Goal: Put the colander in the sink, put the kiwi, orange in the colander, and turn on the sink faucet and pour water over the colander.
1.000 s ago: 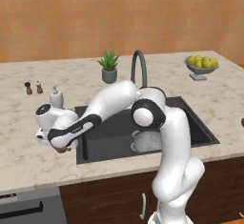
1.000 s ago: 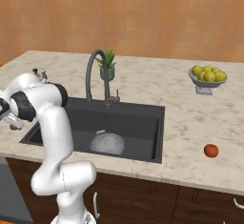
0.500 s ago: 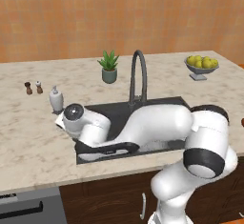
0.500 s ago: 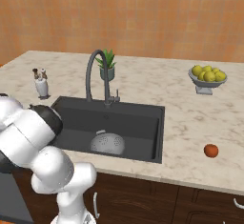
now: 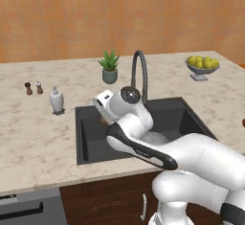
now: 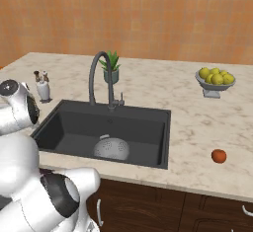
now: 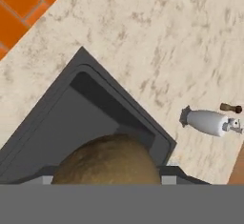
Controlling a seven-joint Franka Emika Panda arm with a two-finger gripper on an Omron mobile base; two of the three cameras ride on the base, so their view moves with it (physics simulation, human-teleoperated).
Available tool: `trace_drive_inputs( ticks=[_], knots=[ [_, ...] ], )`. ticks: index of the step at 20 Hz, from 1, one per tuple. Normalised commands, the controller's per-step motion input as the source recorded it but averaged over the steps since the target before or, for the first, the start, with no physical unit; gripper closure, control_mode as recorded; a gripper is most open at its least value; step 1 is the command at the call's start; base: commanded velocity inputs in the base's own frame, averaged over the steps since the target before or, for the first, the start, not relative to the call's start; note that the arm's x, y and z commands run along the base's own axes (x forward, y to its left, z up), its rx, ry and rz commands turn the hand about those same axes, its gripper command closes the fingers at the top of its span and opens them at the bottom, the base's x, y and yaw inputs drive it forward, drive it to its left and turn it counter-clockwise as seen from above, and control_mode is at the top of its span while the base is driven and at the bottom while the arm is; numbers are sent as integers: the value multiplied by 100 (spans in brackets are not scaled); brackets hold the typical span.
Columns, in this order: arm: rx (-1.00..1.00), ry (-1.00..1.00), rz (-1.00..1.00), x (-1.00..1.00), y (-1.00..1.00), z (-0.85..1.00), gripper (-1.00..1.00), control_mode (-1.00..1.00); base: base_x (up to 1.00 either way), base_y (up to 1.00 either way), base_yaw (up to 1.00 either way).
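The brown fuzzy kiwi (image 7: 107, 163) sits between the dark fingertips of my gripper (image 7: 110, 176), which is shut on it. In the left base view the gripper (image 5: 103, 118) hangs over the left part of the dark sink (image 5: 88, 140), with the kiwi (image 5: 104, 121) just below the white hand. The grey perforated colander (image 6: 111, 148) rests on the floor of the sink (image 6: 146, 127); my arm partly hides the colander (image 5: 155, 137) from the left. The orange (image 6: 218, 155) lies on the counter right of the basin. The gooseneck faucet (image 6: 99, 75) stands behind the basin.
A footed bowl of yellow-green fruit (image 6: 215, 80) stands at the back right. A potted plant (image 5: 109, 67) is behind the faucet (image 5: 139, 71). A white soap bottle (image 5: 56, 99) and two small shakers (image 5: 32, 88) stand on the counter left of the sink.
My arm has swung from the counter left of the sink to above the basin's left part, taking the kiwi along. Colander and orange have stayed put.
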Motion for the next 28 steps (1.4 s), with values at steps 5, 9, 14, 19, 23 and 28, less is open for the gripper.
trace_drive_inputs(
  ticks=[5,9,14,19,23,28],
  knots=[
    [24,32,-21,-16,-100,96,100,-100,0,0,0],
    [9,32,-30,-13,-100,54,100,-100,0,0,0],
    [8,27,-27,-5,-100,17,100,-100,0,0,0],
    [11,0,-11,-21,-100,-2,100,-100,0,0,0],
    [4,-1,-1,0,-96,-30,100,-100,0,0,0],
    [3,0,2,26,-65,-40,100,-100,0,0,0]
  ],
)
